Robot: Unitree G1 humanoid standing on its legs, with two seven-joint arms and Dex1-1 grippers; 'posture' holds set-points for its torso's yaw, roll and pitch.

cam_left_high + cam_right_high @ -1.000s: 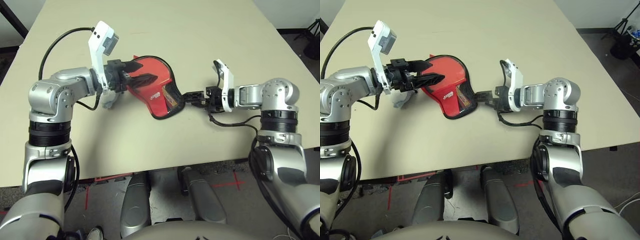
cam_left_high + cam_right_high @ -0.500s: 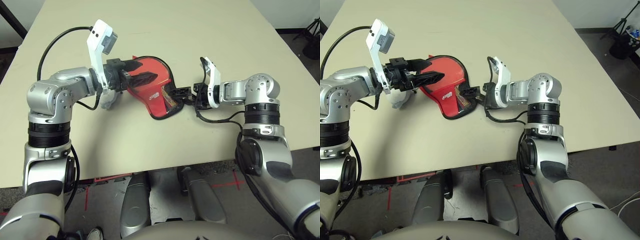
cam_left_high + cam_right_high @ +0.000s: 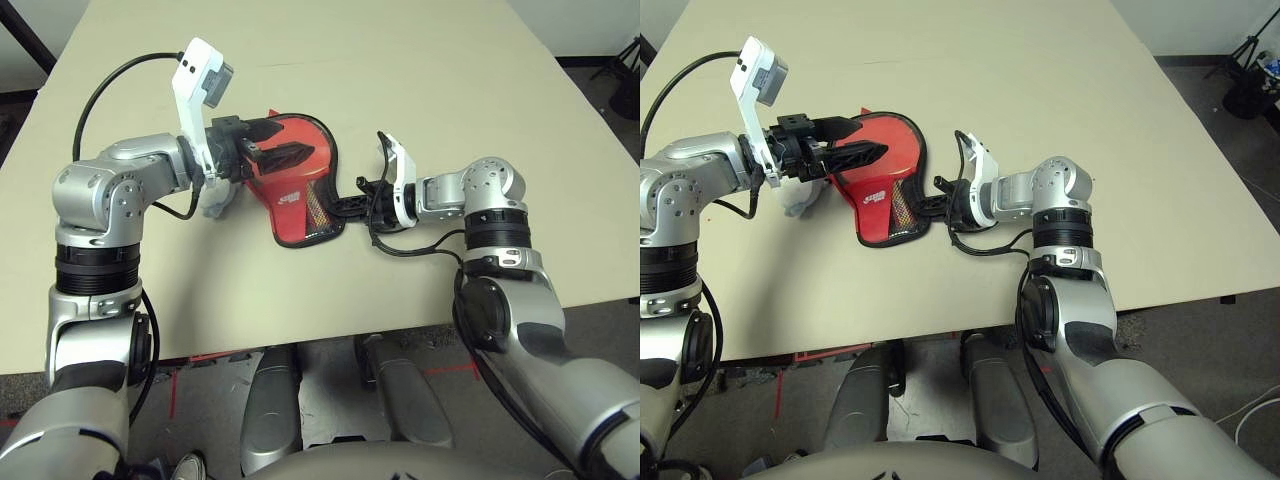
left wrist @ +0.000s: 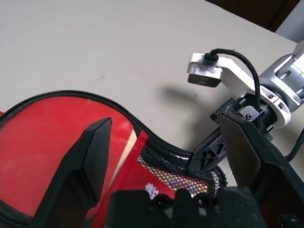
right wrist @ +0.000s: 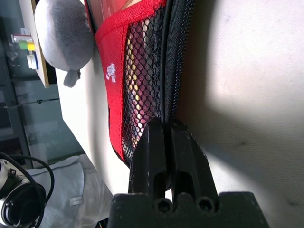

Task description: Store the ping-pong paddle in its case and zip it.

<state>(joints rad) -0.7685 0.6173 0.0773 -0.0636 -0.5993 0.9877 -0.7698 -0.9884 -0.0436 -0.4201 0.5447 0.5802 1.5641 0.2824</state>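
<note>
Case [image 3: 300, 195], red with black zipper edging, lies flat on the tan table [image 3: 400, 90] in the left eye view, its round end toward the left gripper [image 3: 285, 143] and its narrow mesh-pocket end toward the right gripper [image 3: 345, 205]. The left gripper hovers over the round end with its two black fingers spread apart, nothing between them; a grey-white soft lump [image 3: 215, 200] sits just beside the case under that arm. The right gripper reaches in level from the right, its tip at the case's black edge. From the left wrist view, the spread fingers [image 4: 90, 156] frame the red case, a pale strip shows at the open edge beside the mesh pocket [image 4: 180, 178], and the right gripper touches the zipper edging from the far side. In the right wrist view the right gripper's fingers [image 5: 154, 142] are pressed together on the black zipper edging [image 5: 173, 61] of the case, beside the mesh pocket, with the grey-white lump beyond. The ping-pong paddle sits inside.
</note>
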